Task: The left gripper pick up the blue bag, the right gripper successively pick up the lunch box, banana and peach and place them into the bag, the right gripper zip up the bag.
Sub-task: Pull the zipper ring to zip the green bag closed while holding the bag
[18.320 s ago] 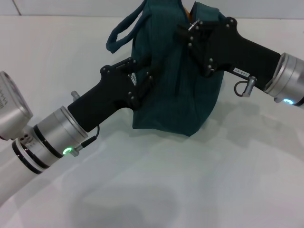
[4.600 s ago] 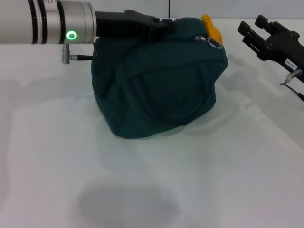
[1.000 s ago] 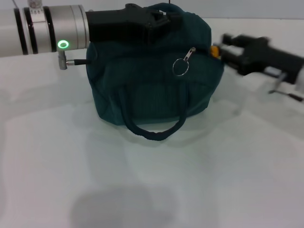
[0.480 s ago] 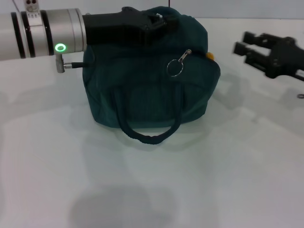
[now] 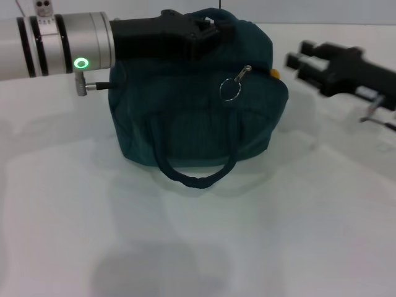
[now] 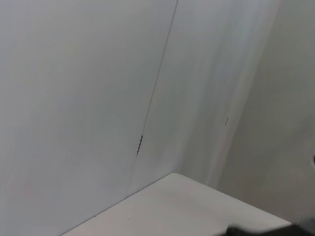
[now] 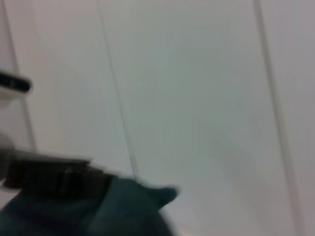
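Blue bag (image 5: 198,111) on white table (image 5: 247,247), left gripper (image 5: 207,31) clamping its top, right gripper (image 5: 296,62) open, empty, pale wall panels (image 6: 98,98) behind

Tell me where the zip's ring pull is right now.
In the head view, the ring pull hangs on the blue bag's upper front, right of the left pincer.

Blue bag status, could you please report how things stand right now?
Left gripper at the blue bag top. Right gripper open, clear of it. Banana tip peeks out by the zip pull.
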